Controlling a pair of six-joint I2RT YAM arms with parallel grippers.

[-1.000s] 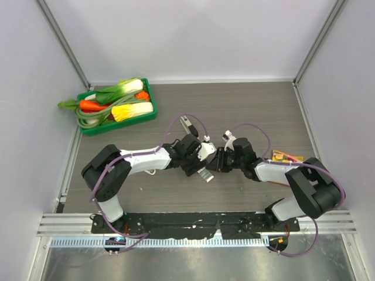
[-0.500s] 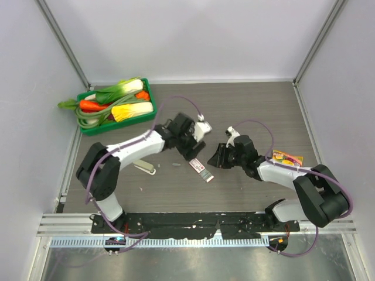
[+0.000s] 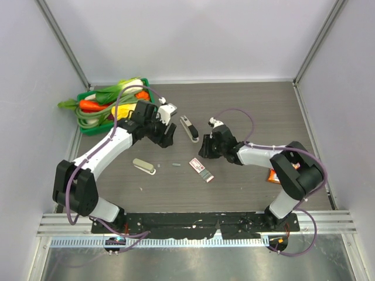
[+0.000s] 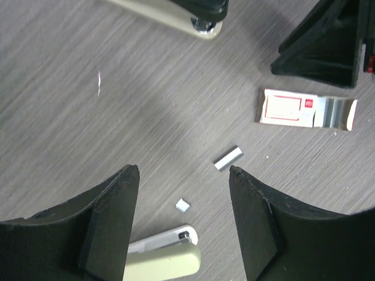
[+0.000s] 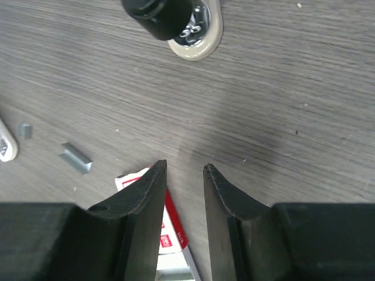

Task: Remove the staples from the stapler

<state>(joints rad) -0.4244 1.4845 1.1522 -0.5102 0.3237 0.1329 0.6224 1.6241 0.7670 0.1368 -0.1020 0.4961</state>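
Note:
The stapler [image 3: 188,127] lies on the table between the two arms, silver-grey with a black end. Its end shows at the top of the left wrist view [image 4: 176,10] and of the right wrist view [image 5: 176,23]. The staples [image 3: 176,164] lie loose as a short grey strip on the table [image 4: 228,158] [image 5: 76,158], with a tiny fragment [image 4: 183,204] nearby. My left gripper [image 3: 168,135] [image 4: 183,171] is wide open and empty, above the strip. My right gripper [image 3: 203,151] [image 5: 184,166] is narrowly open and empty, just right of the stapler.
A beige stapler-like thing [image 3: 143,166] [image 4: 164,254] lies left of the strip. A pink-and-white printed box [image 3: 201,169] [image 4: 304,110] [image 5: 170,234] lies under my right gripper. A green basket [image 3: 96,129] of vegetables stands far left. An orange packet [image 3: 273,176] lies under the right arm.
The left gripper has moved away from the middle. My left arm has swung back to the far left, the right gripper has moved left. The stapler now lies free, and the strip shows on the table.

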